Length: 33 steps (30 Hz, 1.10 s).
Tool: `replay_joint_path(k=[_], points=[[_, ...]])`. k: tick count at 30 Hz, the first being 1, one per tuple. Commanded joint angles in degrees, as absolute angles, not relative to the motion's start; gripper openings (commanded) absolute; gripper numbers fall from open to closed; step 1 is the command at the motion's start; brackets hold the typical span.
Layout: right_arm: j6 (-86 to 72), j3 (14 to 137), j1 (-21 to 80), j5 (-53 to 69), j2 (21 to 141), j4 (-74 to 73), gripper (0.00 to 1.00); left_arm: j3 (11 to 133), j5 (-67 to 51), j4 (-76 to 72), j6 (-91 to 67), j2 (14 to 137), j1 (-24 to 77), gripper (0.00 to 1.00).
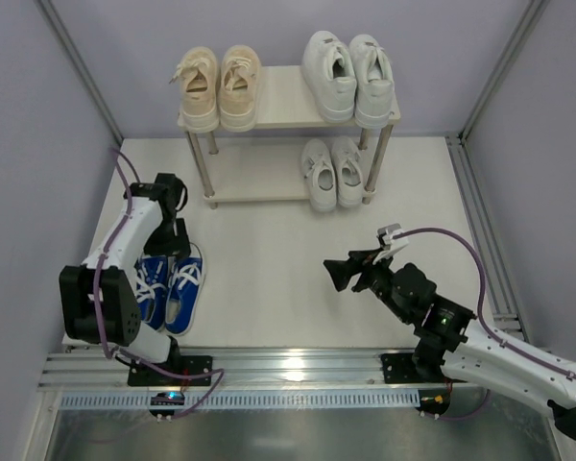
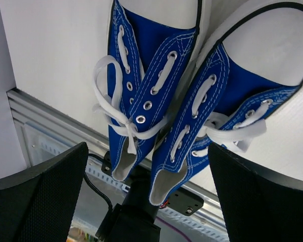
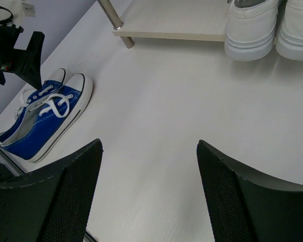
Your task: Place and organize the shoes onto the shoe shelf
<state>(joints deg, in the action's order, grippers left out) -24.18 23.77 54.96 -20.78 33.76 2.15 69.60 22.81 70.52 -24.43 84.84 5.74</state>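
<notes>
Left claw (image 2: 147,151): fully open. Its two fingers (image 2: 40,196) stand wide apart above the blue shoes (image 2: 156,101). In the wrist view the heel openings and white laces of both shoes sit between the fingers. Whether the fingers touch the shoes cannot be determined.

Blue shoes (image 1: 170,288): side by side and touching, flat on the table (image 1: 269,259), at its left near side and well apart from the shelf (image 1: 283,96). The toes point toward the shelf.

Right claw (image 1: 341,272): open and holding nothing. It hangs over bare table on the right side, with its fingers (image 3: 65,191) pointing toward the blue shoes.

Shelf: at the far edge.
- Upper board, left end: beige pair (image 1: 219,86).
- Upper board, right end: large white pair (image 1: 348,75).
- Lower board, right end: smaller white pair (image 1: 332,173).
</notes>
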Motion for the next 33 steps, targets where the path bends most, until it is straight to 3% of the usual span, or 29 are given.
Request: replay_joint_path(k=[1, 7, 23, 26, 27, 29, 31, 32, 33], points=[[-23.65, 24.78, 55.28, -20.13, 32.08, 0.71, 0.78, 70.05, 21.35, 70.75, -22.76, 88.93, 4.66, 1.00], [-22.68, 25.05, 55.28, -20.74, 30.23, -1.84, 0.78, 69.52, 15.39, 68.82, -20.66, 93.86, 4.04, 1.00], [-23.73, 24.26, 55.28, -22.32, 31.11, -2.55, 0.78, 70.93, 17.14, 66.89, -19.60, 102.48, 1.32, 0.97], [-23.64, 24.43, 55.28, -22.41, 31.55, -2.37, 0.78, 71.10, 16.18, 66.53, -19.25, 102.74, 0.26, 0.88], [-23.56, 24.43, 55.28, -22.41, 31.64, -2.29, 0.77, 71.02, 15.82, 66.27, -19.25, 102.92, 0.26, 0.79], [-23.38, 24.52, 55.28, -22.41, 32.08, -2.20, 0.77, 71.28, 14.77, 66.36, -19.16, 103.36, -1.49, 0.71], [-23.38, 24.61, 55.28, -22.41, 32.60, -1.76, 0.77, 71.45, 13.37, 66.27, -18.81, 103.80, -1.50, 0.48], [-23.38, 24.70, 55.28, -22.24, 32.87, -1.67, 0.76, 71.28, 12.05, 66.27, -18.72, 104.06, -1.49, 0.32], [-23.38, 24.78, 55.28, -22.24, 33.31, -1.67, 0.76, 71.28, 11.43, 66.18, -18.72, 104.15, -1.58, 0.24]])
